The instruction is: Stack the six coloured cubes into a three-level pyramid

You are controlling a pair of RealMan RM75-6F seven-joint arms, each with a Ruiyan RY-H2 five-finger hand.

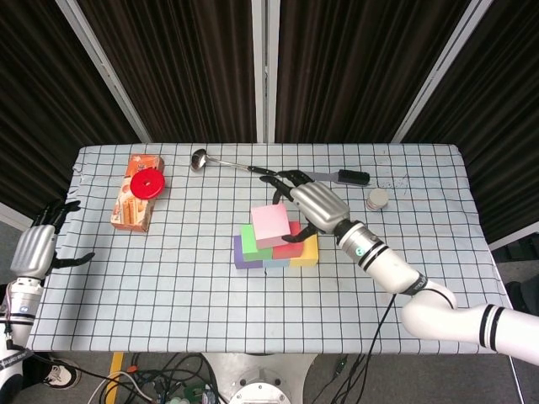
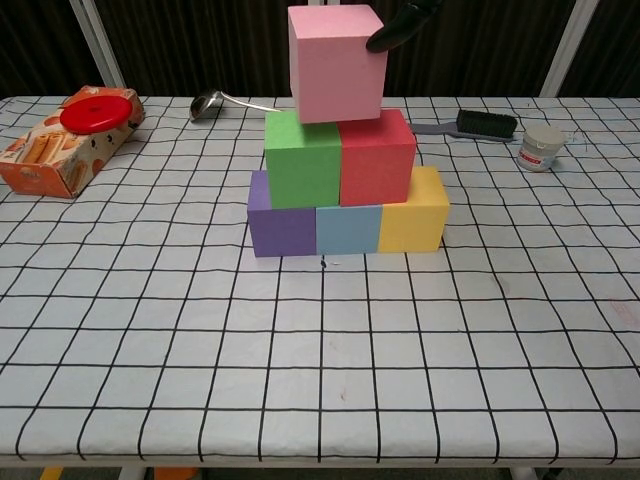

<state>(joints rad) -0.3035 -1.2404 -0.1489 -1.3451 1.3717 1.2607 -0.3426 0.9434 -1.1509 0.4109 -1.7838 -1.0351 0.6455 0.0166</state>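
1. With the pink cube [image 2: 335, 62] already up on the top level, the right hand [image 1: 313, 203] has its thumb at the cube's near right side and its fingers behind the cube. One dark fingertip [image 2: 385, 38] shows at its upper right corner in the chest view. I can't tell whether the fingers actually clasp the cube or only press on it.

2. The stack below reads well: purple cube [image 2: 281, 224], blue cube [image 2: 348, 228] and yellow cube [image 2: 412, 215] in a row on the table [image 2: 320, 380], with the green cube [image 2: 302, 160] and red cube [image 2: 378, 155] side by side on top of them.

3. The pink one sits tilted, and a little left of the green-red seam. My call: this step is squaring up the cap, not placing it.

4. To do it well, nudge gently. The push should bring the pink cube flat and centred over the seam, so each middle cube carries half of it.

5. Any hard shove could slide the green and red cubes apart, or topple the top cube forward.

6. Letting go should be straight back and up, fingers spreading first, no drag across the cube's face.

7. The left hand [image 1: 38, 247] hangs off the table's left edge, fingers apart, holding nothing. It is well clear of the stack.
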